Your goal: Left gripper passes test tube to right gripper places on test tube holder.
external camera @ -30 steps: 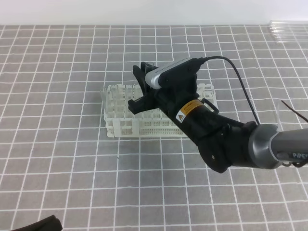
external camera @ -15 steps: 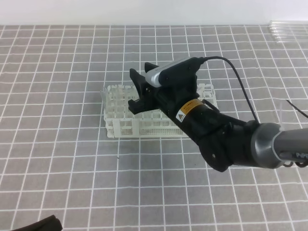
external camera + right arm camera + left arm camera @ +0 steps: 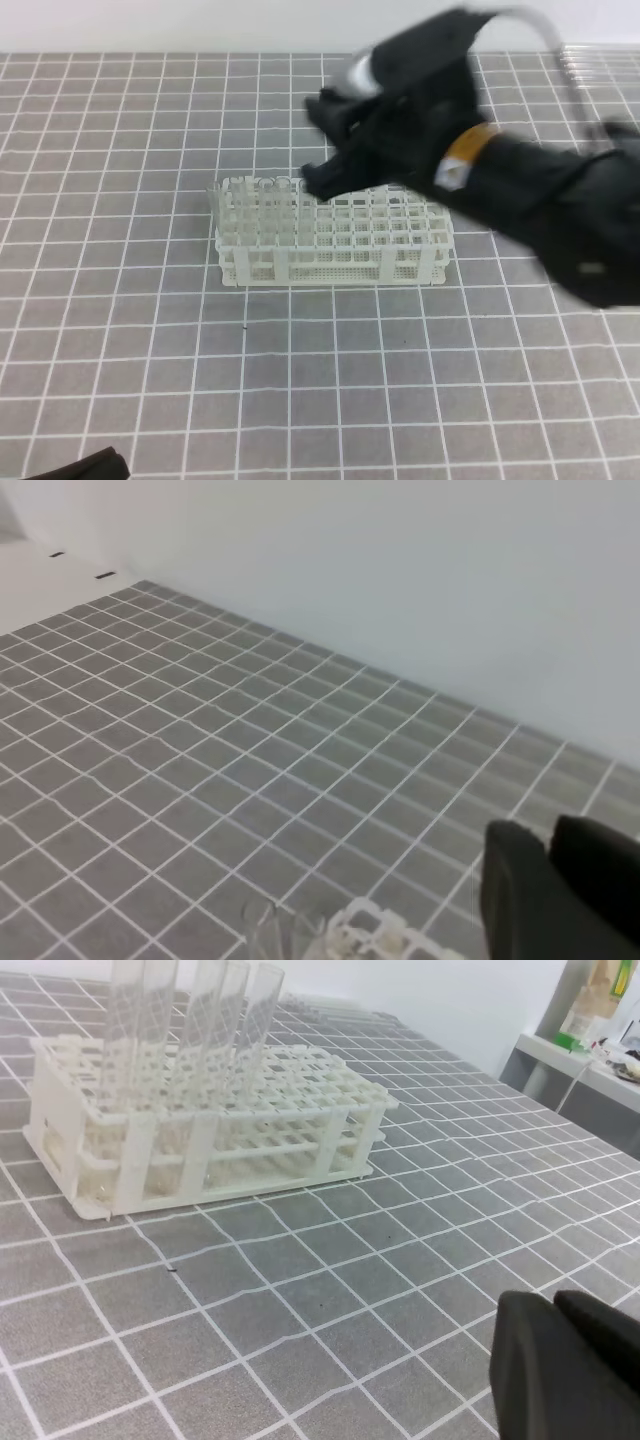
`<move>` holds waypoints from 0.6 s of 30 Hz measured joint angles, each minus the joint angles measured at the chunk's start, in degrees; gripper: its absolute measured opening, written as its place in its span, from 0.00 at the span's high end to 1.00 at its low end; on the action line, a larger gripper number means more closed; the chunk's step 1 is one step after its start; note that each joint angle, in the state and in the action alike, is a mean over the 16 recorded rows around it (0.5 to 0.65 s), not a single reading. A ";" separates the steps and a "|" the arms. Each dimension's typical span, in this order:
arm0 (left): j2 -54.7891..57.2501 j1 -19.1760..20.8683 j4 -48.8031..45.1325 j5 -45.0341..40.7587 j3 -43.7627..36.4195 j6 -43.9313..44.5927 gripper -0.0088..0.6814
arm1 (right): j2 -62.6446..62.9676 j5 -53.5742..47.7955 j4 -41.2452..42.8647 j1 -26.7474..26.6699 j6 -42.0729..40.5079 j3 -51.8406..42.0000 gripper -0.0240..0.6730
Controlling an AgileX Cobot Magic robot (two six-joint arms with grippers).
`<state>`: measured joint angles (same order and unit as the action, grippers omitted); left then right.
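The white test tube holder (image 3: 400, 240) stands mid-table, and it shows again in the left wrist view (image 3: 340, 1120). Several clear test tubes (image 3: 262, 205) stand upright in its left end (image 3: 245, 1030); I cannot tell one from another. My right gripper (image 3: 318, 143) hangs above the holder's back edge, blurred by motion, its fingers apart with nothing visible between them. The right fingers show low right, clear of the tube rims (image 3: 265, 920). Of the left gripper, only dark fingers (image 3: 560, 1370) show, well short of the holder. A scrap of the left arm (image 3: 85, 467) shows bottom left.
More clear tubes (image 3: 600, 62) lie at the table's far right edge. The grey tiled mat (image 3: 150, 330) covers the table up to a white wall at the back. A shelf with a brown paper bag and clutter stands beyond the table in the left wrist view.
The right arm has lifted up and swung back to the right, away from the holder's middle, and is now motion-blurred. Holder and tubes have stayed put.
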<state>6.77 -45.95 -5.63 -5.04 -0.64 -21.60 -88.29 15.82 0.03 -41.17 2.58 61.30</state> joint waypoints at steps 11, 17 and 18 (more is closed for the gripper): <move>-0.10 -0.01 0.03 -0.15 0.14 0.02 0.99 | 28.62 -14.37 2.11 0.00 -1.74 -11.64 0.98; -0.18 -0.02 0.05 -0.27 0.24 0.03 0.99 | 40.34 -18.72 2.16 0.00 -1.75 -17.85 0.98; -0.18 -0.02 0.05 -0.27 0.24 0.03 0.99 | 41.75 -19.61 2.21 0.00 -1.75 -18.49 0.98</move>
<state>6.59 -45.97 -5.58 -5.30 -0.40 -21.56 -46.54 -3.79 2.24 -41.17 0.83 42.81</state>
